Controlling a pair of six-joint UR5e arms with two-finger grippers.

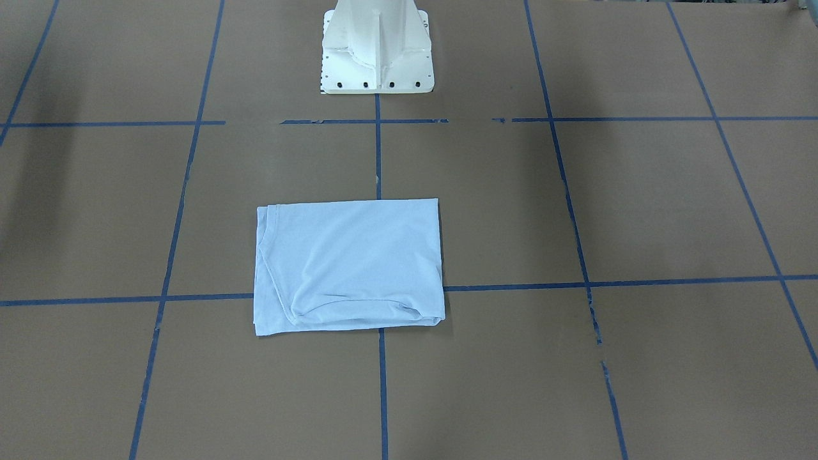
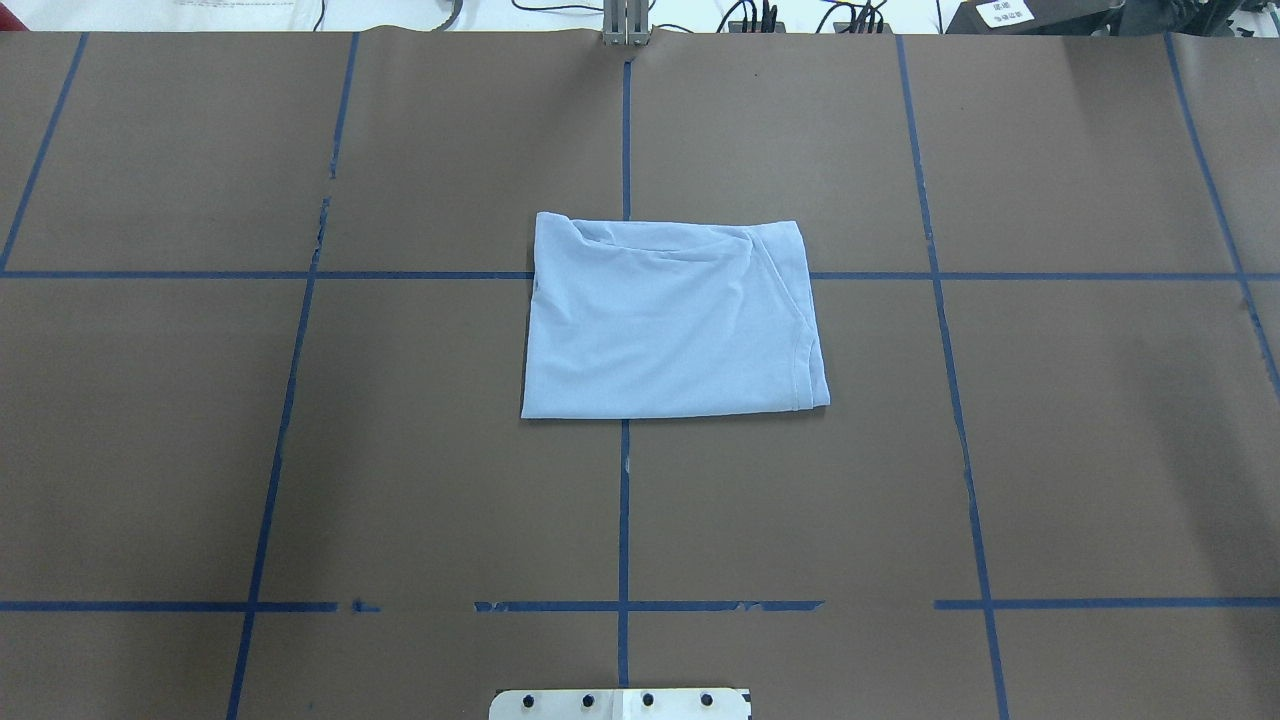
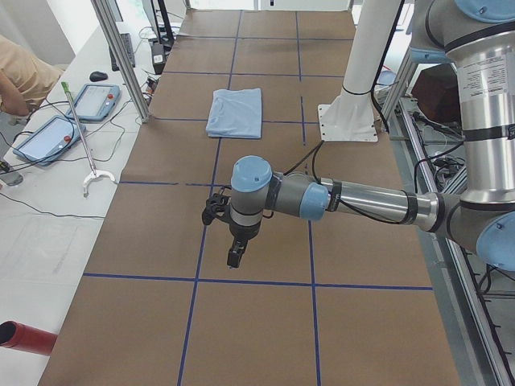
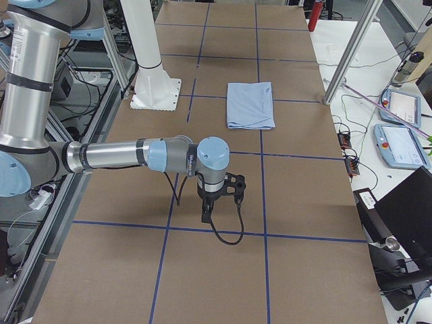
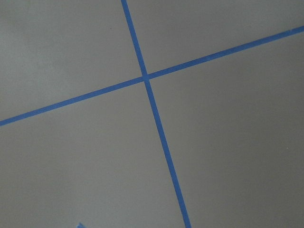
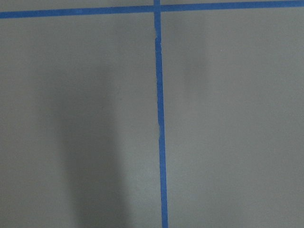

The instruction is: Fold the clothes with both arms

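Observation:
The light blue T-shirt (image 1: pixel 348 265) lies folded into a neat rectangle at the middle of the brown table (image 2: pixel 1050 420), with a hem along one short side; no print or collar shows. It also shows far off in both side views (image 3: pixel 235 112) (image 4: pixel 250 104). Neither arm appears in the overhead or front views. The left arm reaches out low over the table's left end, its gripper (image 3: pixel 233 259) pointing down, well away from the shirt. At the table's other end the right gripper (image 4: pixel 206 216) hangs the same way. Whether either is open, I cannot tell. Nothing is held.
Blue tape lines (image 2: pixel 625 500) grid the table. The white pedestal base (image 1: pixel 377 57) stands behind the shirt. Tablets (image 3: pixel 48 133), cables and a person's arm (image 3: pixel 20 76) are on a side bench. Aluminium posts (image 4: pixel 351 50) stand at the table's far edge.

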